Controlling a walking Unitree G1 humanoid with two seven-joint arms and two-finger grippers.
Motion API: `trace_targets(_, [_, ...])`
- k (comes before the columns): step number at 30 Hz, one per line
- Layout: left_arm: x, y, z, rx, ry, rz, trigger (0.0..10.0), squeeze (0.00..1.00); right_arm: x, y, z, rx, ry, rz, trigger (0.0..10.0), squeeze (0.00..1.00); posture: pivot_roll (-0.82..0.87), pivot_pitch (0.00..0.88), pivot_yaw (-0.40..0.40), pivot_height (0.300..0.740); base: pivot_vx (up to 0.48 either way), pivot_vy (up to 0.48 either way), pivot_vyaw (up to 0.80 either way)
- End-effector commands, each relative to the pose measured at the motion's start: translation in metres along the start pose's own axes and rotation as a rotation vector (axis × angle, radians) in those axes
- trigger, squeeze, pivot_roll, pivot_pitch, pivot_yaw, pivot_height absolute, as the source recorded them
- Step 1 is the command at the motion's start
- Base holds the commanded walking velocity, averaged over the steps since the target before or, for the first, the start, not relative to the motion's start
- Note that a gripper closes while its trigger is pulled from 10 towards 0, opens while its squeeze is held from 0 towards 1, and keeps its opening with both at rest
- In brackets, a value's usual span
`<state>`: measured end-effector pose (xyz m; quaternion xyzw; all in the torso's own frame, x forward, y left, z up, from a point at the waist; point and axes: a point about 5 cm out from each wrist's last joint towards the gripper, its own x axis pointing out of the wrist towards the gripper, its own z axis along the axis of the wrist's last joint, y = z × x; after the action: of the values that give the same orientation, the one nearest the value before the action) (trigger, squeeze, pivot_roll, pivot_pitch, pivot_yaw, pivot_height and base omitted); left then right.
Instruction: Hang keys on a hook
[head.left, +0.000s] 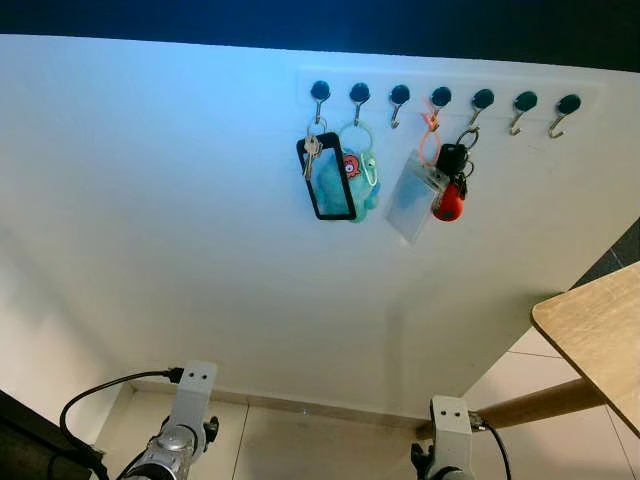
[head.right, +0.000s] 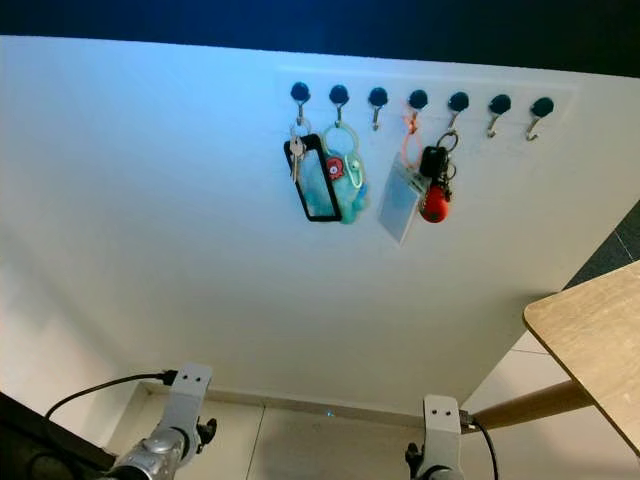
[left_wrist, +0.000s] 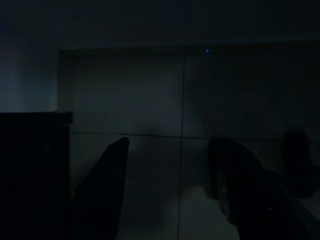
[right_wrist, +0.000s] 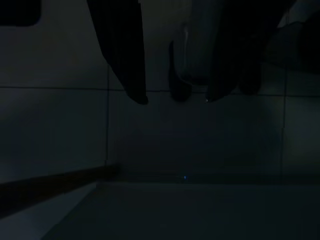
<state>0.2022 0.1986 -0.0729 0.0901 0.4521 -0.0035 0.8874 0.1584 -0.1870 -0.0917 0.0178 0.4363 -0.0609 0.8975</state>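
A row of several black-capped hooks (head.left: 441, 96) runs along a white wall. On the leftmost hook (head.left: 320, 92) hangs a bunch of silver keys (head.left: 311, 155) with a black strap loop (head.left: 326, 180). The hook beside it carries a blue plush charm (head.left: 362, 188). Further right hang a clear badge holder (head.left: 412, 196) on an orange loop, and a black key fob (head.left: 452, 158) with a red charm (head.left: 449, 204). Both arms hang low, far below the hooks. My left gripper (left_wrist: 171, 145) and right gripper (right_wrist: 177, 99) are open over dark floor tiles, holding nothing.
The third hook (head.left: 399, 96) and the two rightmost hooks (head.left: 547, 103) are bare. A wooden table corner (head.left: 600, 330) juts in at the right, its leg (head.left: 530, 405) slanting down to the floor. A dark piece of furniture (head.left: 25, 440) stands at the lower left.
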Motion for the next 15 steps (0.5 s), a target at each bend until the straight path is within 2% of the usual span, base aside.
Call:
trace_targets(1, [0.000,0.009,0.000,-0.002,0.000,0.023,10.0,0.00,0.001,0.002,0.002,-0.012,0.007,0.013,10.0,0.00,0.09,0.000,-0.031,0.740,0.000,0.000,0.00])
trace_targets(4, [-0.001,0.006,-0.004,-0.016,0.003,0.019,10.0,0.00,0.002,-0.004,0.008,-0.001,-0.013,-0.006,10.0,0.00,0.07,0.000,-0.012,0.740,0.000,0.000,0.00])
trace_targets(8, [-0.001,0.000,-0.009,0.025,0.022,-0.009,10.0,0.00,0.001,-0.010,0.006,0.032,-0.015,-0.035,10.0,0.00,0.06,0.000,-0.002,0.740,0.000,0.000,0.00])
trace_targets(12, [-0.001,-0.003,-0.005,0.031,0.015,-0.012,10.0,0.00,0.001,-0.011,0.005,0.027,-0.015,-0.032,10.0,0.00,0.05,0.000,-0.006,0.740,0.000,0.000,0.00])
trace_targets(15, [0.001,-0.006,0.007,0.032,-0.015,-0.020,10.0,0.00,0.000,-0.008,0.004,0.006,-0.011,-0.015,10.0,0.00,0.05,0.000,-0.022,0.740,0.000,0.000,0.00])
